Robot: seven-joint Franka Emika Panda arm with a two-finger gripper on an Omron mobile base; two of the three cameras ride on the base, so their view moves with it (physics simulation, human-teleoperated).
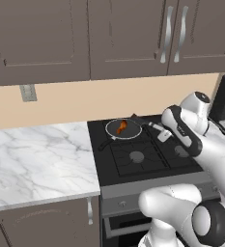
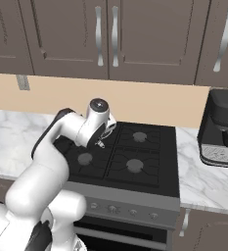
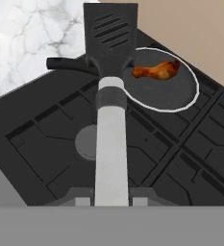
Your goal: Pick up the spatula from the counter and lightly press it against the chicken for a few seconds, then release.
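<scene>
A spatula [image 3: 111,144] with a white handle and a slotted black blade [image 3: 111,31] is held in my gripper [image 3: 112,199], which is shut on the handle's lower end. A browned chicken drumstick [image 3: 157,70] lies in a dark round pan [image 3: 168,96] on the stove's back left burner. In the hand view the blade hangs by the pan's rim, beside the chicken and apart from it. In the left base view the spatula [image 1: 150,125] reaches from my gripper [image 1: 164,136] toward the pan [image 1: 131,132] and the chicken [image 1: 122,127].
The pan's black handle [image 3: 65,65] points toward the marble counter [image 1: 36,159] left of the black stove [image 1: 138,157]. A coffee machine [image 2: 223,130] stands on the counter to the stove's right. Brown cabinets [image 1: 109,34] hang above.
</scene>
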